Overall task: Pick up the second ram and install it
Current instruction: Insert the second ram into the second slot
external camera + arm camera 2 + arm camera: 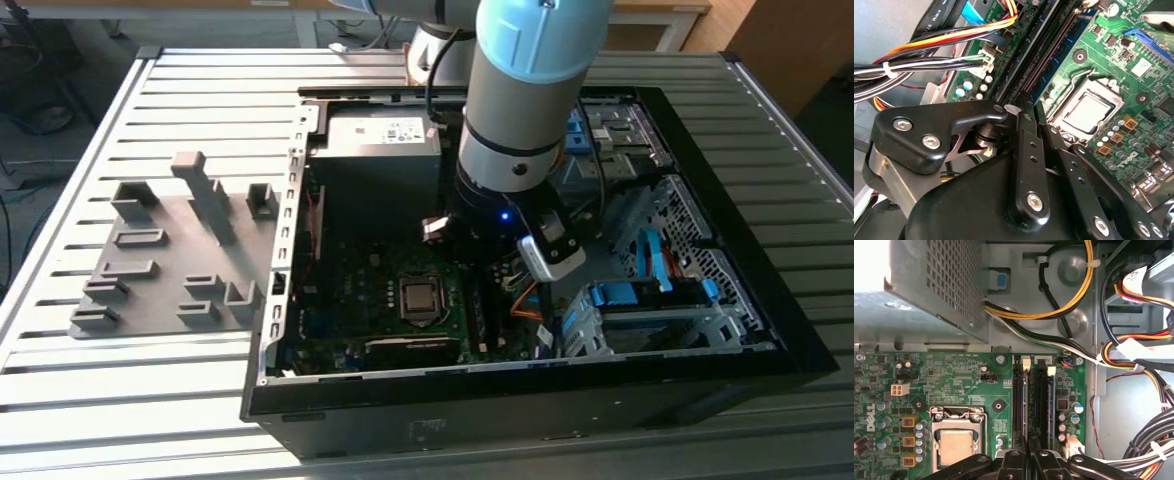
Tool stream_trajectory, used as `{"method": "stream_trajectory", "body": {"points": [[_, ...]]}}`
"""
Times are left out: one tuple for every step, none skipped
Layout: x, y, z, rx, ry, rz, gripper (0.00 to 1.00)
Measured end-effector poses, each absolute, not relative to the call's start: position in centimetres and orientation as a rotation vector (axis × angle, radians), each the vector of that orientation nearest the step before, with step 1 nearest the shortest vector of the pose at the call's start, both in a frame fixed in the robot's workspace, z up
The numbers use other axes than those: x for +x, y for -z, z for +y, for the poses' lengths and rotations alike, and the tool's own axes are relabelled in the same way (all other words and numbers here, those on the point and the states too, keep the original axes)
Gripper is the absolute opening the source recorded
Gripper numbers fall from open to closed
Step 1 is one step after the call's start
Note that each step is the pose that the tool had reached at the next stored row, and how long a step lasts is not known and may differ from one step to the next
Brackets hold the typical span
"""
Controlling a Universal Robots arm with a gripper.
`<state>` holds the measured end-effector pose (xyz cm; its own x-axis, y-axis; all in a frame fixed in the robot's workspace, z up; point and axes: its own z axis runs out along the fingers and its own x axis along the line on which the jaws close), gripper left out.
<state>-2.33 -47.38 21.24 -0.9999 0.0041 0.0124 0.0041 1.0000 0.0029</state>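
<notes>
your gripper (1029, 452) has its fingers (1026, 145) drawn together, edge-on over the memory slots (1030, 405). directly beyond the tips, the second ram (1050, 407) looks seated upright. it's likely light, stiff and fragile; grip its long edges.

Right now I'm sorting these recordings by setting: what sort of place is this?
Probably a workshop or lab bench for computer assembly: an open computer case lies on a slatted metal table, its motherboard exposed, and a grey parts holder sits beside it.
</notes>
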Motion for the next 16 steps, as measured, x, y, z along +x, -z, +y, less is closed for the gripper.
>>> {"method": "stream_trajectory", "body": {"points": [[-2.33, -21.22, -47.37, -0.006, 0.005, -3.129, 0.14], [-2.33, -21.20, -47.38, -0.006, 0.005, -3.129, 0.14], [-2.33, -21.20, -47.37, -0.007, 0.005, -3.129, 0.14], [-2.33, -21.20, -47.37, -0.007, 0.005, -3.129, 0.14], [-2.34, -21.20, -47.37, -0.007, 0.005, -3.129, 0.14], [-2.34, -21.22, -47.37, -0.007, 0.006, -3.129, 0.14], [-2.35, -21.26, -47.37, -0.008, 0.005, -3.129, 0.14], [-2.36, -21.31, -47.37, -0.009, 0.005, -3.129, 0.14], [-2.38, -21.36, -47.37, -0.010, 0.005, -3.129, 0.14], [-2.40, -21.41, -47.37, -0.012, 0.005, -3.129, 0.14], [-2.41, -21.49, -47.38, -0.014, 0.005, -3.129, 0.14], [-2.41, -21.54, -47.37, -0.015, 0.005, -3.129, 0.14], [-2.42, -21.56, -47.37, -0.016, 0.005, -3.129, 0.14], [-2.42, -21.62, -47.37, -0.018, 0.005, -3.129, 0.14], [-2.42, -21.64, -47.37, -0.020, 0.005, -3.129, 0.14], [-2.43, -21.68, -47.37, -0.023, 0.005, -3.129, 0.14]]}}
